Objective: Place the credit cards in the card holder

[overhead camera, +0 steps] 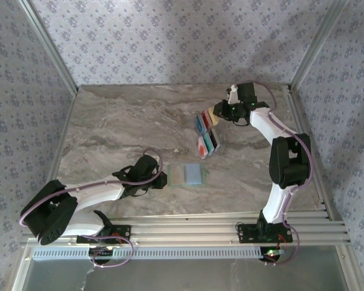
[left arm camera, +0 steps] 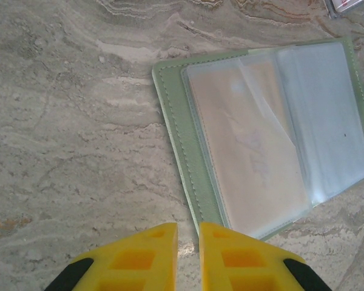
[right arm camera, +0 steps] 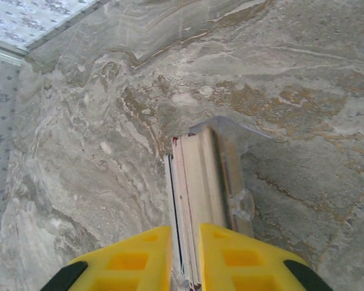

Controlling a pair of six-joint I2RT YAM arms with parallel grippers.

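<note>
Left wrist: tan card (left arm camera: 249, 170) inside card holder (left arm camera: 176, 121)

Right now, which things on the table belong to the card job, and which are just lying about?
Job:
- credit cards, stacked on edge
- card holder, sage green, lying open
- tan card, already in a sleeve of it
- right gripper, jaws nearly closed, short of the stack

Lying about:
- clear plastic stand against the stack; likely just storage

Bare table (overhead camera: 121, 121) all around card holder (overhead camera: 187, 174), cards (overhead camera: 207, 134).
</note>
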